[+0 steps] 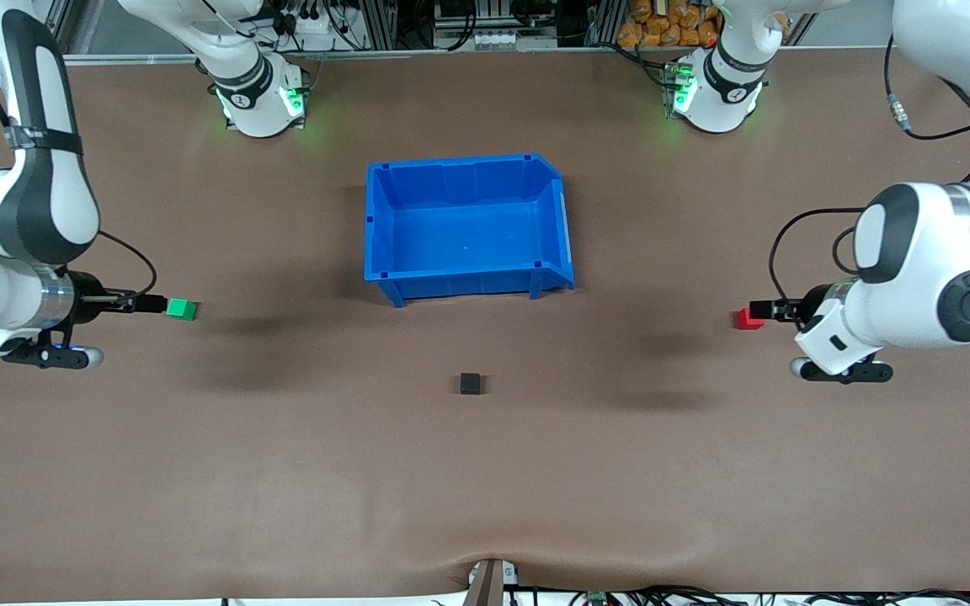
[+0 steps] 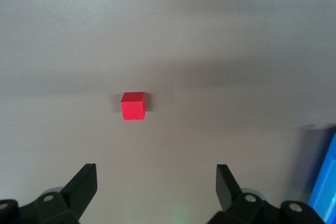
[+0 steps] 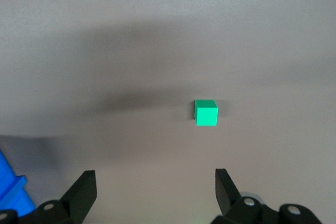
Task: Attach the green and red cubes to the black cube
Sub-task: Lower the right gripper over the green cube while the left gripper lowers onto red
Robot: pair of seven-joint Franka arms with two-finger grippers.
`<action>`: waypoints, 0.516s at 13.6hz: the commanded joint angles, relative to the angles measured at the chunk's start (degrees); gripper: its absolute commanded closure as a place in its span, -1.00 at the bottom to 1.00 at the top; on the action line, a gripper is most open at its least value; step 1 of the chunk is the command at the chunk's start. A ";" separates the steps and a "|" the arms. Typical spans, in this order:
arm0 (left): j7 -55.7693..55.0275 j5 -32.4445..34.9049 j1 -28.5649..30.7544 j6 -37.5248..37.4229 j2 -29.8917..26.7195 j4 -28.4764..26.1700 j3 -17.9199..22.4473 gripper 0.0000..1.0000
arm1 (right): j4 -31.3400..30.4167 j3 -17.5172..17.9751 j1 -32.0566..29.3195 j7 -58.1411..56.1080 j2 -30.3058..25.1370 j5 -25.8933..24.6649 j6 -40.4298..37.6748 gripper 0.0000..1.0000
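Observation:
The green cube (image 1: 182,309) (image 3: 206,113) lies on the brown table toward the right arm's end. My right gripper (image 1: 135,302) (image 3: 156,184) hangs open high above the table, with nothing between its fingers. The red cube (image 1: 747,319) (image 2: 133,105) lies toward the left arm's end. High above the table my left gripper (image 1: 775,310) (image 2: 156,182) is open and empty too. The black cube (image 1: 471,384) sits alone mid-table, nearer to the front camera than the other two cubes, with both grippers well away from it.
A blue bin (image 1: 468,164), open and empty, stands mid-table, farther from the front camera than the black cube. A corner of the blue bin (image 2: 325,182) (image 3: 10,192) shows in both wrist views. Bare brown tabletop surrounds the cubes.

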 commanded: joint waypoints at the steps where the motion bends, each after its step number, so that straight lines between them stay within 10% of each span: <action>1: -1.74 0.24 -1.09 3.06 -0.05 -2.81 0.09 -1.00 | -12.29 0.41 -0.29 -0.29 -8.08 -0.20 8.27 -1.00; 7: -1.48 5.07 -0.39 14.56 2.59 -10.26 0.18 -1.00 | -23.12 0.32 -2.66 -3.36 -10.30 -0.73 20.49 -1.00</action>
